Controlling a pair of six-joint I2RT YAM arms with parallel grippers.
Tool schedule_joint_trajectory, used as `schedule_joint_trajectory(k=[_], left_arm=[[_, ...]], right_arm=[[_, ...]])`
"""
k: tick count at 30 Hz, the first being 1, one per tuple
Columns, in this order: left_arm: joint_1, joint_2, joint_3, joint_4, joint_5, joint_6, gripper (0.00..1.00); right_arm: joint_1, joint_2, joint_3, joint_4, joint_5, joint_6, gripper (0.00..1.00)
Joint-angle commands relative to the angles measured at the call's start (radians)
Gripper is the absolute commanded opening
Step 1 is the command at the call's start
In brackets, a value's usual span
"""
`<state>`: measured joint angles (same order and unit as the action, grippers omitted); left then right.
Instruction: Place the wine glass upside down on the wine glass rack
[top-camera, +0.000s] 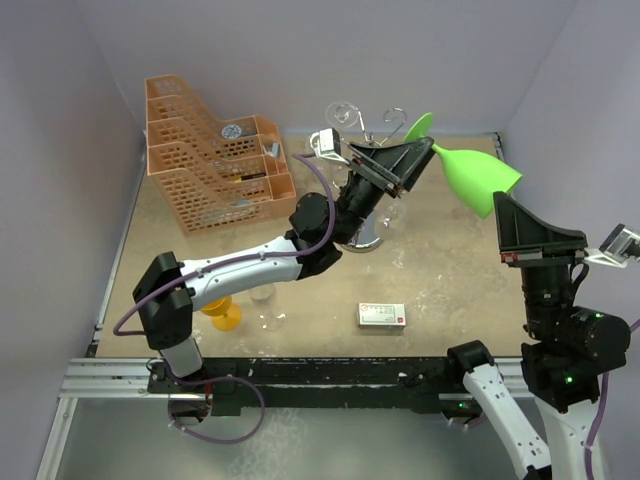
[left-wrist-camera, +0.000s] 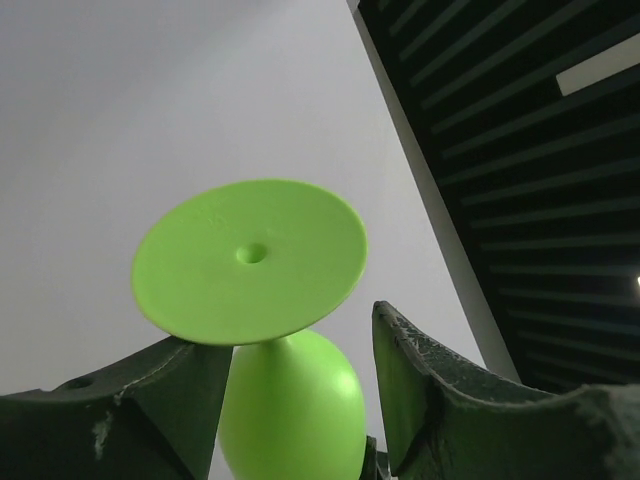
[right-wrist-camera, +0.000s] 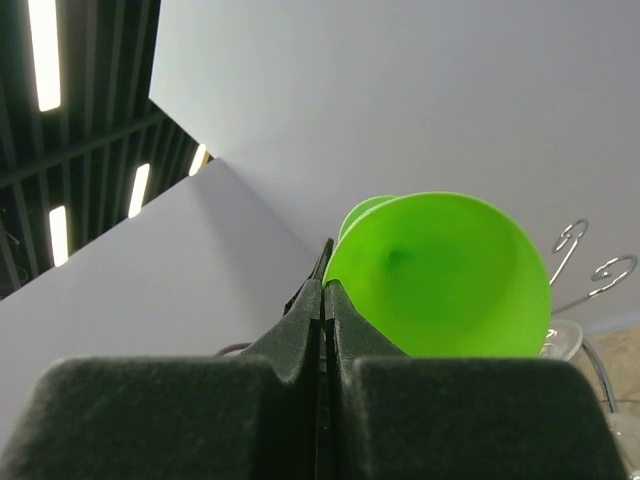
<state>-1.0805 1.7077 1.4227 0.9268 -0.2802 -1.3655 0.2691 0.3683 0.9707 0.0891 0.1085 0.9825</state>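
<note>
At 6 o'clock on the pale stone-look tabletop (top-camera: 450, 280), just beyond the arm bases, lies a small white card box with red print (top-camera: 382, 315). Toward 8 o'clock a small orange object (top-camera: 226, 316) and a clear glass (top-camera: 265, 298) sit partly hidden under the left arm.

At 3 o'clock the right gripper (top-camera: 500, 205) points upward with its fingers pressed flat together on the rim of the lime-green plastic wine glass (top-camera: 482, 178). The glass hangs on its side in the air past the table's centre, foot toward 11 o'clock and mouth toward 4. The left gripper (top-camera: 420, 155) is closing on it, fingers set wide around the narrow end of the bowl, just below the foot.

Farther on, at 12 o'clock, stands the shiny chrome wire wine glass rack (top-camera: 362, 238), its scroll arms at 9 o'clock of the glass's foot. At 10 o'clock is the orange plastic lattice basket (top-camera: 215, 150).
</note>
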Motion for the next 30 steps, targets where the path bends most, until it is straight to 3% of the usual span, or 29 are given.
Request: schedule_joint_trajectory(k=[1,6,8,17,20,24,27,28,30], left_arm=[[-0.002,0.005,0.061,0.083,-0.052,0.029,0.52],[-0.015,0.010,0.063,0.147,-0.105,0.028,0.37],[-0.024,0.025,0.070,0.217,-0.116,0.044,0.33],[-0.027,0.037,0.071,0.252,-0.143,0.064,0.14],[-0.027,0.038,0.075,0.256,-0.140,0.076,0.00],[-0.027,0.034,0.074,0.254,-0.129,0.099,0.00],[-0.026,0.023,0.065,0.244,-0.116,0.123,0.00],[-0.025,0.017,0.059,0.234,-0.112,0.133,0.00],[-0.019,-0.004,0.048,0.192,-0.095,0.148,0.00]], right_arm=[[-0.001,0.003,0.006,0.058,-0.089,-0.031,0.00],[-0.001,-0.019,0.025,-0.025,-0.120,-0.099,0.00],[-0.001,-0.028,0.033,-0.049,-0.131,-0.113,0.00],[-0.001,-0.032,0.033,-0.115,-0.189,-0.127,0.00],[-0.001,-0.030,0.040,-0.129,-0.191,-0.132,0.00],[-0.001,-0.025,0.060,-0.156,-0.179,-0.145,0.00],[-0.001,-0.018,0.090,-0.213,-0.155,-0.166,0.39],[0.000,-0.019,0.099,-0.233,-0.150,-0.183,0.48],[0.000,-0.029,0.116,-0.272,-0.132,-0.239,0.58]])
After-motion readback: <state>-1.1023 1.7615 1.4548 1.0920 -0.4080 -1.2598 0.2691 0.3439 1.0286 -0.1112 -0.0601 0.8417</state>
